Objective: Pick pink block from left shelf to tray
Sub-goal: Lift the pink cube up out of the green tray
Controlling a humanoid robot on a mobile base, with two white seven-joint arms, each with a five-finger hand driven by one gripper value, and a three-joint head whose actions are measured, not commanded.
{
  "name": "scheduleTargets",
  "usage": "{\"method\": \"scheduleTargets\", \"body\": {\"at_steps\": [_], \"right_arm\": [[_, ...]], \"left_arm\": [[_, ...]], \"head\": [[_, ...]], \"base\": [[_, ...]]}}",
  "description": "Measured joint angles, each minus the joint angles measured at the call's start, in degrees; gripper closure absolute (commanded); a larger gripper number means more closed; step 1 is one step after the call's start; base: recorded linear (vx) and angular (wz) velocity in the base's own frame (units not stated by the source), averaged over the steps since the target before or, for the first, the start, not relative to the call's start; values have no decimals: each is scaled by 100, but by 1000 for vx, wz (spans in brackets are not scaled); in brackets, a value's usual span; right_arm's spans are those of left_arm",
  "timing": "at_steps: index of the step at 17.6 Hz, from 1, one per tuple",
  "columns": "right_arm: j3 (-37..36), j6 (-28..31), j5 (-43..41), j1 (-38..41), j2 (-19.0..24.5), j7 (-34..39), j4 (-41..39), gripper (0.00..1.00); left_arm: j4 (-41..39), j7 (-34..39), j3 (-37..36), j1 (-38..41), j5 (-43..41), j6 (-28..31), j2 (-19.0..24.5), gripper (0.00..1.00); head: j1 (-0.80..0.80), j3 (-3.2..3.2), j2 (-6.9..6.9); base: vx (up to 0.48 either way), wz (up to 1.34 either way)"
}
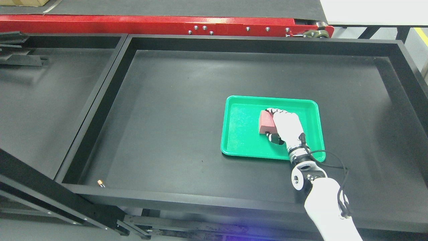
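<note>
Pink block [265, 122] in right hand [284, 124]

A wide black tabletop [174, 127] with a raised black rim carries the things; a green tray [240, 140] lies flat on it, right of the middle; a small copper-coloured piece [101, 183] rests near the front left corner.

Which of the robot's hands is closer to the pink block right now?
The right. The right hand is wrapped around the pink block over the green tray, fingers curled over its top edge. The left hand is out of view.
</note>
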Motion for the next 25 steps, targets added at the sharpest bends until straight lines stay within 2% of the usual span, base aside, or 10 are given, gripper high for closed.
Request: {"method": "scheduleTargets", "body": {"at_steps": [11,21,25], "right_arm": [[-212,-7,-654,0,0,-472,-212,97],[-342,-170,-1327,0,-62,-492,-663,96],[-363,-412,-1507,0,-140,-955,-880,96]], "left_arm": [[0,0,0,0,0,-3,0,0],[0,0,0,0,0,-5,0,0],[0,0,0,0,0,-6,0,0]], "head": [[0,0,0],[0,0,0],[0,0,0]], "base": [[-70,-6],[-91,38],[-85,329]]}}
